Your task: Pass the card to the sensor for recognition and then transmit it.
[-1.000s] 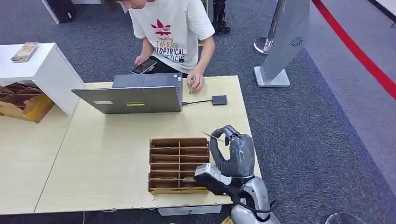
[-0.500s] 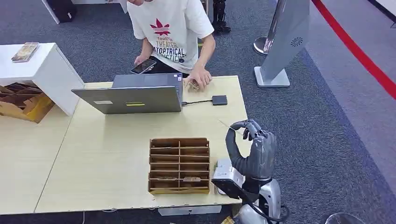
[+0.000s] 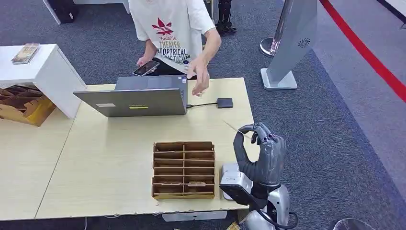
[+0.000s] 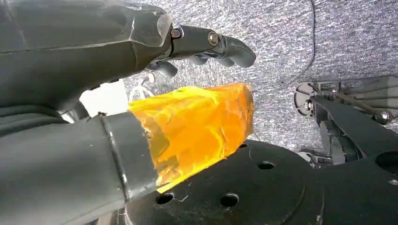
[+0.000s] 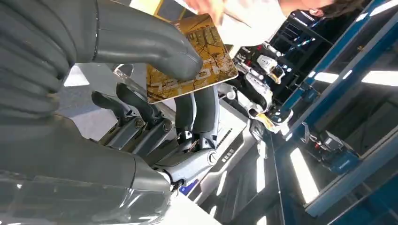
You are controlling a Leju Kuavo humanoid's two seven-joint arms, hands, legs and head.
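A light wooden counter [image 3: 110, 158] carries the scene, and places are given from the brown slotted card box [image 3: 184, 169] standing near its front edge. Far to the left of the box, a white cabinet [image 3: 45, 72] holds a small flat item, with cardboard trays [image 3: 21, 105] below it. Behind the box and slightly left, an open grey laptop [image 3: 136, 98] faces away from the robot. A cable runs from it to a small dark sensor pad [image 3: 225, 102], which lies on the counter behind the box and to its right. A person in a white printed shirt [image 3: 172, 28] stands beyond the laptop, one hand holding a phone [image 3: 147, 68], the other hand [image 3: 200, 82] raised above the counter between laptop and sensor pad.

Just right of the box, the right robot hand [image 3: 261, 153] is raised upright over the counter's right edge. Its thumb and fingers pinch a card [image 5: 190, 61], gold-brown with a printed pattern; in the right wrist view the thumb presses on the card's face with darker fingers behind it. In the head view the card [image 3: 233, 127] appears as a thin edge sticking out from the fingertips toward the laptop, well short of the sensor pad.

The left robot hand [image 4: 141, 51] appears in the left wrist view above grey carpet, holding nothing; its fingers look loosely extended, an orange-taped thumb in front.
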